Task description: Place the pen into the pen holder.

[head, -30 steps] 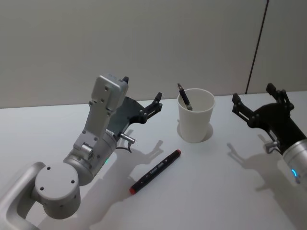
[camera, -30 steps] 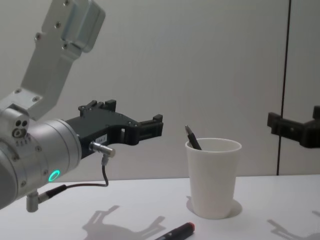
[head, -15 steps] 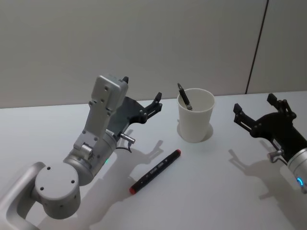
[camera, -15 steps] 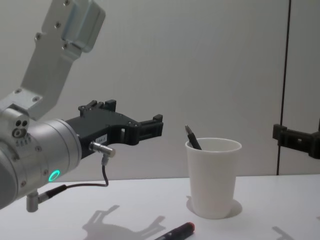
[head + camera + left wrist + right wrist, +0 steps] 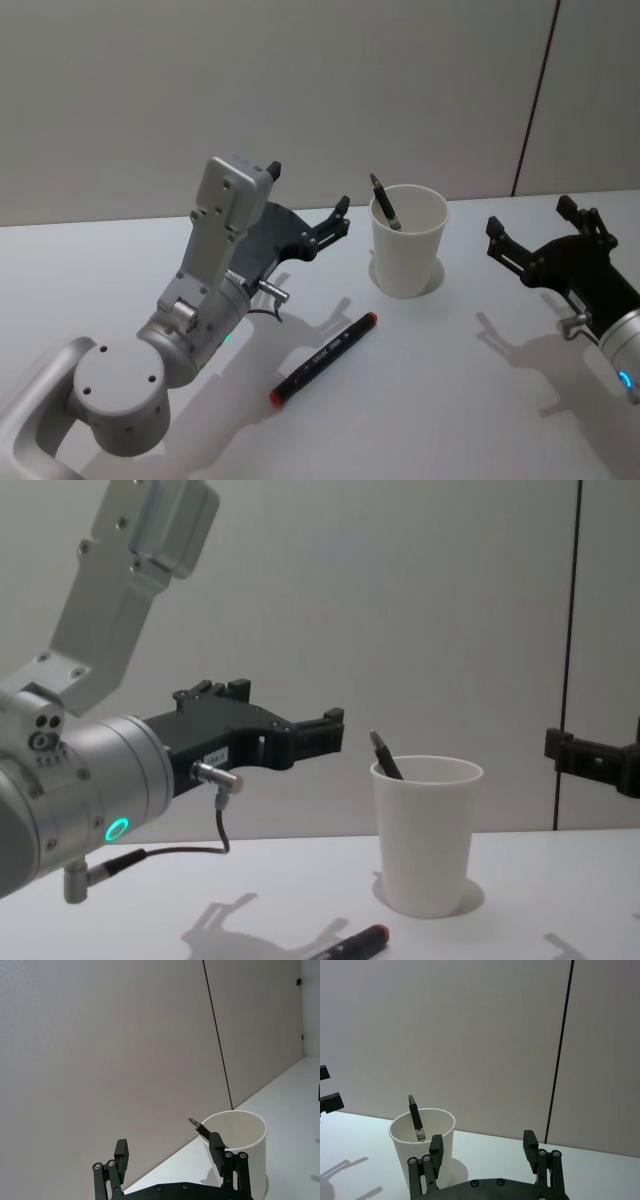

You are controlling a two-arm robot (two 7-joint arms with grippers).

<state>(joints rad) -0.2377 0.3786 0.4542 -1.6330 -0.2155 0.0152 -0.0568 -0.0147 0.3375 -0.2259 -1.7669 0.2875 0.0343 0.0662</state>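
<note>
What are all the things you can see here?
Pen holder: one, white paper cup, standing upright on the table toward the back.
Dark pen: one, black, standing in the cup and leaning on its left rim.
Marker pen: one, black with red ends, lying flat on the table in front of the cup.
Table: one, white.
Wall: pale grey, behind the table, with a dark vertical seam on the right.
Left hand: one, black, open, above the table left of the cup.
Right hand: one, black, open, right of the cup.
</note>
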